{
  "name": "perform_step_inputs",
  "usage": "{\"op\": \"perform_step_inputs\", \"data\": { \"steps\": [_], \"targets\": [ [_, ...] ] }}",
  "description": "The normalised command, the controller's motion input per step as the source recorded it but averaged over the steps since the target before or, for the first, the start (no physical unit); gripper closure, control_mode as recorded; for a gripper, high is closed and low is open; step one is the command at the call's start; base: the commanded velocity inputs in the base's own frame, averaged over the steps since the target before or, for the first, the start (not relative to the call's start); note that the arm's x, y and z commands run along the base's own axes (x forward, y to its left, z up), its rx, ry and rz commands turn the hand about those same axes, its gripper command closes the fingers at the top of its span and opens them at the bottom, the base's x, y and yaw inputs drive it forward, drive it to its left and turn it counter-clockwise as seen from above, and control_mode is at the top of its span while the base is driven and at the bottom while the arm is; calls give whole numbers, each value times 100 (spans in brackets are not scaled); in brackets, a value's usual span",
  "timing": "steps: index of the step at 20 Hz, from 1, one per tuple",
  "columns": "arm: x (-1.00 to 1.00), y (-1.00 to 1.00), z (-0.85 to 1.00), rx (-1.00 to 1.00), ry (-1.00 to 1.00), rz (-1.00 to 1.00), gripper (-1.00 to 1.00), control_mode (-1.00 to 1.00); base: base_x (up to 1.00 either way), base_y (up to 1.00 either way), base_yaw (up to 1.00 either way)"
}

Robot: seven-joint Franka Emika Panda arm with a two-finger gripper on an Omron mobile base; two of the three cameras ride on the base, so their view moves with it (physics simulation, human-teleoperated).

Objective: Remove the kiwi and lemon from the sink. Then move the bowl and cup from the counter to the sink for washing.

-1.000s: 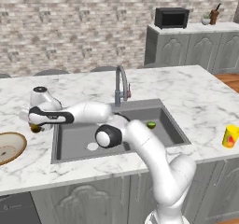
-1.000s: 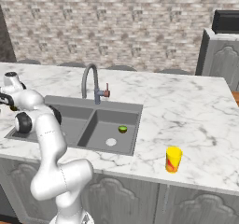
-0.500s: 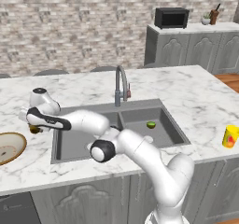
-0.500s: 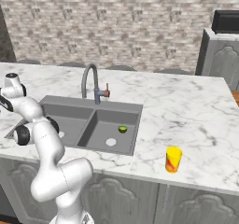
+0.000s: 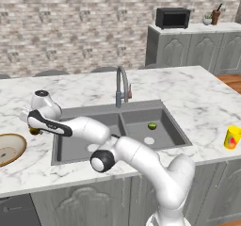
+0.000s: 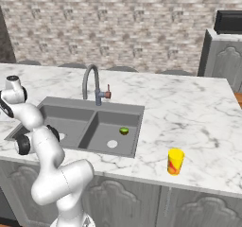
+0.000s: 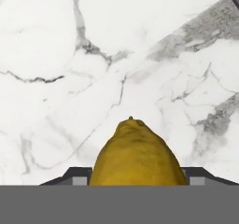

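Lemon (image 7: 136, 153), golden-yellow and oval with a small nub at its tip, sits clamped between the two dark gripper (image 7: 135, 174) tips, hanging just above the white grey-veined marble counter (image 7: 70, 55), left of the dark grey double-basin sink (image 5: 162, 140). Step in hand: setting the lemon down out of the sink. A small green round fruit (image 5: 152, 125), likely the kiwi, lies in the right basin near the pale drain. Wide tan bowl (image 5: 9, 147) rests on the counter near the gripper; bright yellow cup (image 6: 175, 161) stands well right of the sink. Next move, judged: lower to the marble, part the jaws, then reach for the kiwi.
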Motion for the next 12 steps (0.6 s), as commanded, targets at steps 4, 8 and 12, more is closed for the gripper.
{"op": "perform_step_inputs", "data": {
  "steps": [4,8,12],
  "targets": [
    [9,7,-5,-7,11,-1,-100,-100,0,0,0],
    [6,5,0,-8,11,0,-100,-100,0,0,0],
    [4,1,6,-9,6,0,-100,-100,0,0,0]
  ]
}}
